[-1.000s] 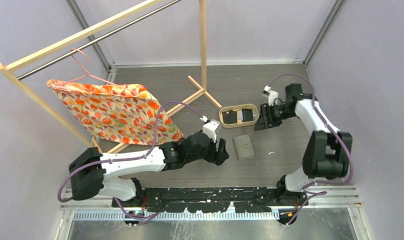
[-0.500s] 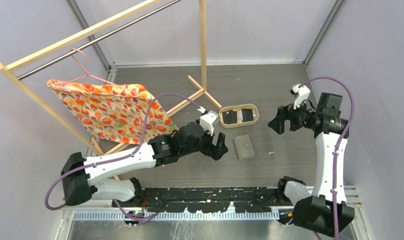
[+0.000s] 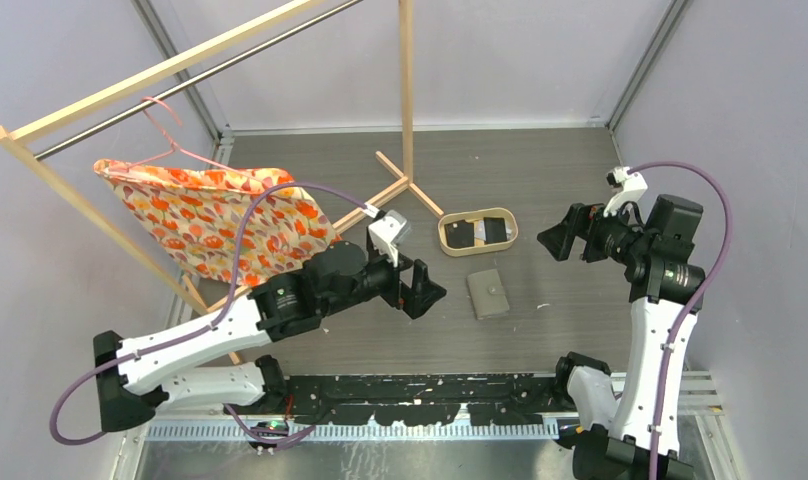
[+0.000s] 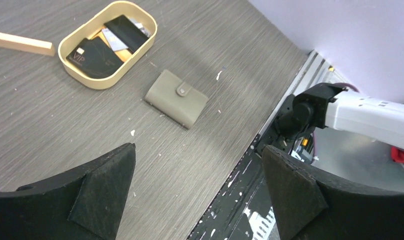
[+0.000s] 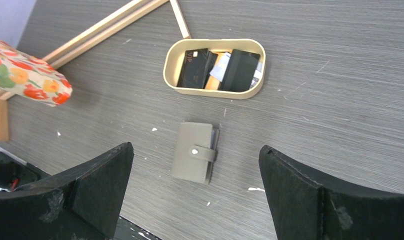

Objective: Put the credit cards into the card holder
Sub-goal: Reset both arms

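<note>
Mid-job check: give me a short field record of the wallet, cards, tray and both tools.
wallet: closed, snap fastened, flat on the table, apart from the tray on its near side
cards: lying in the tray, dark ones on top
tray: oval, beside the rack's foot
left tool: open, empty, above the table left of the wallet
right tool: open, empty, raised to the right of the tray
progress: wallet not yet opened

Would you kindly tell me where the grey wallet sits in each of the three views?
Top external: wallet, centre, just below the tray.
Left wrist: wallet, upper middle, lower right of the tray.
Right wrist: wallet, centre, below the tray.
Shared landmark: the tray.
</note>
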Controlling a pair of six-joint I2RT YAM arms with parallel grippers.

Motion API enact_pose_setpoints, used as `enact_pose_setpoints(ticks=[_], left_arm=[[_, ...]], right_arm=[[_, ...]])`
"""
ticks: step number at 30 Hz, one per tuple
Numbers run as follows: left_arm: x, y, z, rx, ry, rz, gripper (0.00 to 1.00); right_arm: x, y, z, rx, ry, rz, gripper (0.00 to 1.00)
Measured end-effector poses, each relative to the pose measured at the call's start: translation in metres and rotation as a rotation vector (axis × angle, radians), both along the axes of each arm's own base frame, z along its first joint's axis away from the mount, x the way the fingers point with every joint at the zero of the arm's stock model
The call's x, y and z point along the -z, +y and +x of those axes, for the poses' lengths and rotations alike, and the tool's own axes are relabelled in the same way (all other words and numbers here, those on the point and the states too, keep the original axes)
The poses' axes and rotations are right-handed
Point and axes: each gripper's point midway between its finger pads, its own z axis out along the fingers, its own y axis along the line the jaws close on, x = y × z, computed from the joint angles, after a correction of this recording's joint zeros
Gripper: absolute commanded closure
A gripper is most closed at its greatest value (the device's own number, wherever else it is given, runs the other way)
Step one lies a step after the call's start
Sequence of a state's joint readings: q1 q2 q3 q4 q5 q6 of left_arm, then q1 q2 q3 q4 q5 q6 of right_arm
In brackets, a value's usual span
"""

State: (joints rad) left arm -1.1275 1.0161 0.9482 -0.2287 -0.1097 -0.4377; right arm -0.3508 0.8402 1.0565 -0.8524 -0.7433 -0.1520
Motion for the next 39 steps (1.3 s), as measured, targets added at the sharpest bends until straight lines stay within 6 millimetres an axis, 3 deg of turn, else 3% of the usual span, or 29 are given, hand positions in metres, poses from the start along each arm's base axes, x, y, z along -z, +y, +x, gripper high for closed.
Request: enact_pose_setpoints(ticks=[7, 14, 23, 39], left_arm=[[-0.02, 0.01, -0.009, 0.01, -0.006, -0.086, 0.0], [-0.007, 0.016, -0.016, 0.005, 0.032, -0.148, 0.0], [0.01, 0.013, -0.018, -0.003, 0.079, -0.165, 0.0], [0.009, 0.016, -0.014, -0.022, 0.063, -0.182, 0.0]], right_arm=[[-0.011, 0.008, -0.003, 0.017, -0.007, 0.076, 0.0], [-0.022, 0.012, -0.003, 0.063, -0.032, 0.146, 0.0], [-0.001, 0.008, 0.003, 0.141, 0.013, 0.212, 0.0], [-0.008, 0.006, 0.0, 0.16, -0.022, 0.198, 0.0]])
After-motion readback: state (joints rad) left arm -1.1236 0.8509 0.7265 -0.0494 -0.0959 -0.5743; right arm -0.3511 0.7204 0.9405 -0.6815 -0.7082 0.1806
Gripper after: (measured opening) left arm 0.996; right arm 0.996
